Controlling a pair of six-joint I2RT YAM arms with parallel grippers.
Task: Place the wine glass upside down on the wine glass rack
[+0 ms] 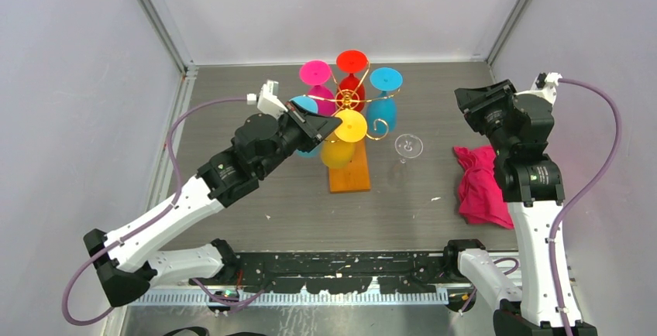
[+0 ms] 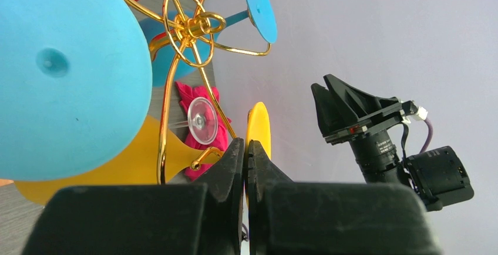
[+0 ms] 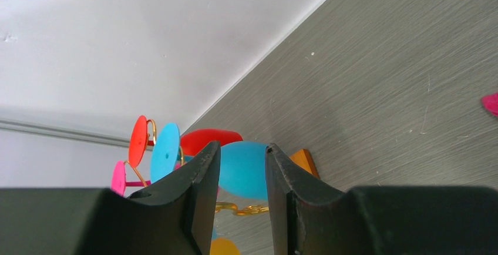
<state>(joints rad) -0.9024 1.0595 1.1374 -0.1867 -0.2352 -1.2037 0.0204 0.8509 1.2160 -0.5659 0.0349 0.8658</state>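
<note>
The left gripper (image 2: 245,144) is clenched on the yellow glass's foot, and the right gripper (image 3: 242,149) stands partly released and empty. The clear wine glass (image 1: 408,147) is on the table (image 1: 434,220), just beside the rack (image 1: 349,177). It is not hung yet. Coloured glasses (image 1: 351,61) hang there already, so I judge that only this one is left.

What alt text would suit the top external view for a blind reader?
A gold wine glass rack holds coloured glasses upside down; the shut left gripper is at its left side. A clear wine glass and a pink cloth are on the table to its right.
</note>
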